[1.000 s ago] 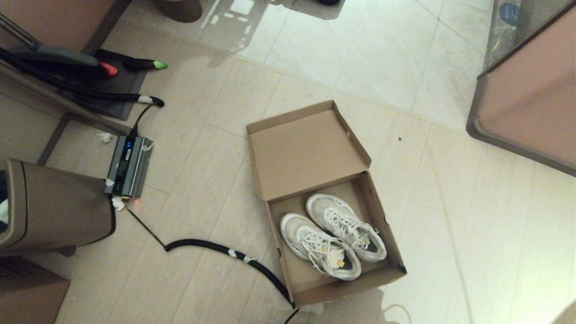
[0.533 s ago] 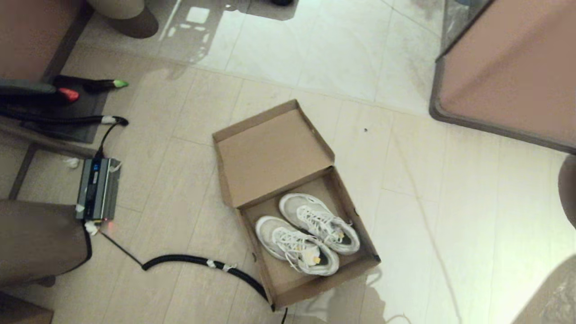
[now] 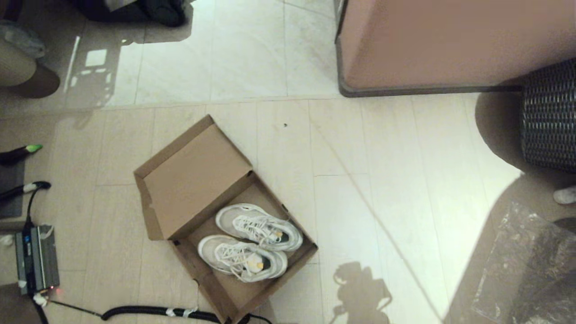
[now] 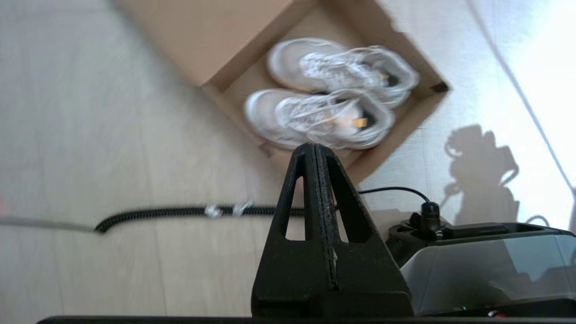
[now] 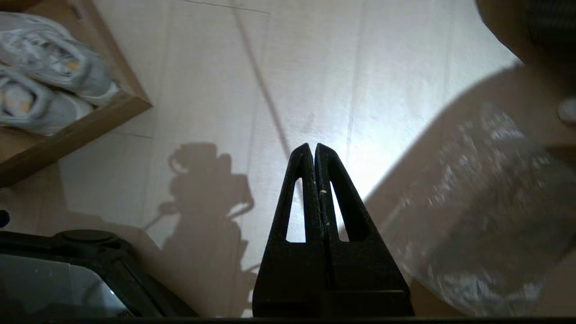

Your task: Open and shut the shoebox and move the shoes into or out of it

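The box (image 3: 211,225) is laid open on the floor, shoes (image 3: 252,245) kept inside for reach. Both end effectors, left (image 4: 316,150) and right (image 5: 313,150), are clenched empty, held above the floor near the box.

Pinkish cabinet (image 3: 450,40), wicker basket (image 3: 549,117), cable (image 3: 148,311)

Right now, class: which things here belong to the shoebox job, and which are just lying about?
Belongs to the job:
shoebox, lid open
shoes, inside it

Just lying about:
black cable
grey power unit
wicker basket
cabinet
plastic sheet
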Robot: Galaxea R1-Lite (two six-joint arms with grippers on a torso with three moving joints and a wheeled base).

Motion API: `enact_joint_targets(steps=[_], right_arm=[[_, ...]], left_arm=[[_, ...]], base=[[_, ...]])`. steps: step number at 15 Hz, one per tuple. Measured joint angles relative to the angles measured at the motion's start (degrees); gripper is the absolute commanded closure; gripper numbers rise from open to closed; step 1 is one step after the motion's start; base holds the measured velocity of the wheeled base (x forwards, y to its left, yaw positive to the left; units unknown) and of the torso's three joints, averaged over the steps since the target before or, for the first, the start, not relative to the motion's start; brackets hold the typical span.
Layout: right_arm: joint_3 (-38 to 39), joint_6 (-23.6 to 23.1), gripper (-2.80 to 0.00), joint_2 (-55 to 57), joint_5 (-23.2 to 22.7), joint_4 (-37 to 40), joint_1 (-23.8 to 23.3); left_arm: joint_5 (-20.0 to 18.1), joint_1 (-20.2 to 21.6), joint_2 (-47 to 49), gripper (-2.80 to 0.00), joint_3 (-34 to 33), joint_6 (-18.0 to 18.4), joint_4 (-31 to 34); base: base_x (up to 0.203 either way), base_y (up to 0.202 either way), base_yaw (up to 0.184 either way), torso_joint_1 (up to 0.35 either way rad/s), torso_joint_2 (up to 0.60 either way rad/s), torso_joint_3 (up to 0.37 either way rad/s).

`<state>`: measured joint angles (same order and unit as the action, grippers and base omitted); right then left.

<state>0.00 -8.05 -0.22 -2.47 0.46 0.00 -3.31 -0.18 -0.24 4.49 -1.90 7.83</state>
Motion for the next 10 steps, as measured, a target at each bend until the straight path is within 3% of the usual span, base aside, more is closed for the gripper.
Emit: enact_joint_targets(steps=[3,6,10], right_arm=[[0.0,-0.1,0.0,0.0,0.0,0.0,0.0],[0.0,0.0,0.0,0.0,-0.1,0.0,0.0],[0.0,-0.2,0.0,0.1,0.0,0.0,0.0]], left_arm=[[-0.4,0.0,0.0,0.0,-0.1,0.1,0.0],[-3.0,0.0,0.0,0.0,-0.5,7.1,-2.5],[2.3,0.0,0.0,0.0,-3.6,13.7,-10.6]], base=[[0.001,0.0,-0.017,0.001,0.0,0.001],[0.0,0.0,0.0,0.0,0.0,0.0],[0.0,0.0,0.0,0.0,0.0,0.0]])
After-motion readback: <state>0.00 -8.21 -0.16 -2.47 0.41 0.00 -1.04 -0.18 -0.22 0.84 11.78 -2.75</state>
